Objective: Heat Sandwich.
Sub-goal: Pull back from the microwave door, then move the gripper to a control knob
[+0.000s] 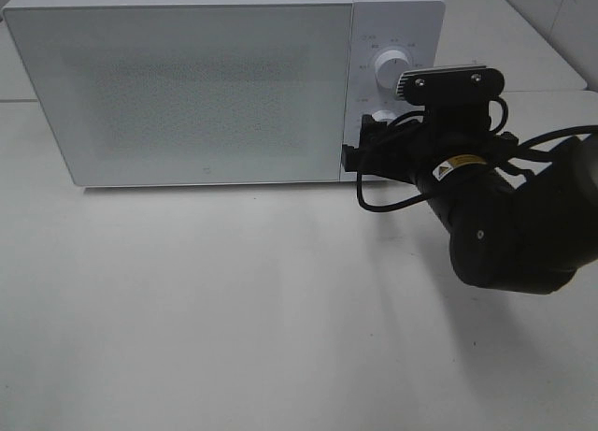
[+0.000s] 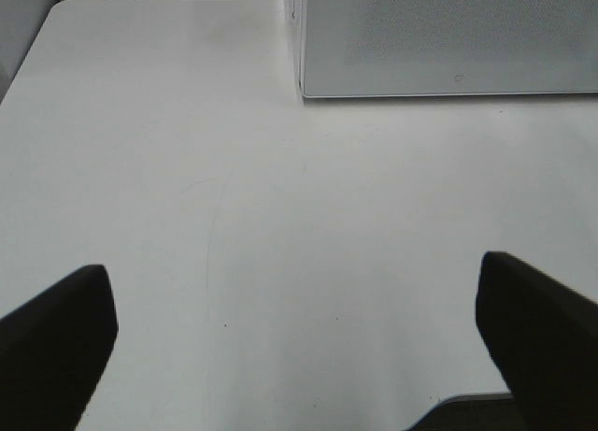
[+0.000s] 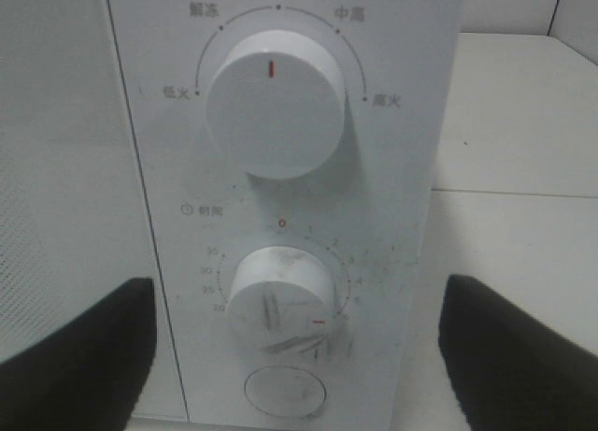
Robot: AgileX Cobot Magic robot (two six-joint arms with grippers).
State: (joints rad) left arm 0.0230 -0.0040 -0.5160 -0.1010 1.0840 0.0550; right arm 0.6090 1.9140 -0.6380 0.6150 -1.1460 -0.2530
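A matte white table (image 1: 234, 309) meets a second table (image 1: 486, 48) at a seam.

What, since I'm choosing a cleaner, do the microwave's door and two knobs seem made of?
Door: probably glass or glossy plastic, white and smooth; a fine dot mesh shows through it. Upper knob: likely moulded plastic, white with a satin look and a red pointer line. Lower knob: seemingly the same plastic, but scuffed with dark scratch marks.

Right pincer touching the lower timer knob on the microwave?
Apart. Right wrist view: the right pincer is open, and bare panel shows on both sides between it and the lower timer knob.
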